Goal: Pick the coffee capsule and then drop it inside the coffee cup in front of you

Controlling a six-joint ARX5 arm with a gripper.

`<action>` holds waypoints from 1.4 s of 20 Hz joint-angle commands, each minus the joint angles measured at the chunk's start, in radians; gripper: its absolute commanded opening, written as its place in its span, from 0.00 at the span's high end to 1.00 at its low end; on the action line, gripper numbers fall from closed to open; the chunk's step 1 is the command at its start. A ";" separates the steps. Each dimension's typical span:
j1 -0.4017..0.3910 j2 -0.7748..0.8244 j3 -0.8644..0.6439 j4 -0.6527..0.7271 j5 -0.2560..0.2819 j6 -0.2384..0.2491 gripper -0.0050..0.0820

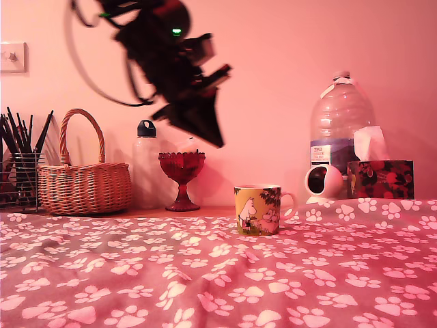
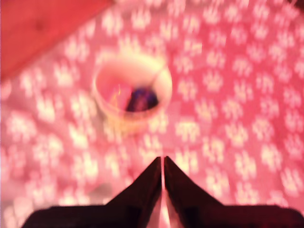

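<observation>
The coffee cup (image 1: 257, 210), a yellow-orange mug with white cartoon figures and a white handle, stands on the paw-print cloth right of centre in the exterior view. The wrist view looks down into the cup (image 2: 131, 93), and a dark blue shape inside it is the coffee capsule (image 2: 141, 99), blurred. My gripper (image 1: 217, 139) hangs high in the air above and to the exterior view's left of the cup. In the wrist view my gripper (image 2: 163, 164) has its two dark fingers pressed together with nothing between them.
A dark red glass goblet (image 1: 181, 178), a white bottle (image 1: 146, 164), a wicker basket (image 1: 83, 179) and a wire pen holder (image 1: 18, 171) line the back left. A round white gadget (image 1: 323, 183), a large water bottle (image 1: 341, 126) and a tissue box (image 1: 379, 176) stand back right.
</observation>
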 commanded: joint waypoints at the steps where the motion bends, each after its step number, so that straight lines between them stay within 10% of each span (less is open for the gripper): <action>1: 0.021 -0.103 -0.110 0.056 -0.002 -0.025 0.97; 16: 0.266 -0.567 -0.771 0.325 -0.005 -0.128 0.97; 28: 0.288 -0.869 -1.015 0.288 0.016 -0.180 0.97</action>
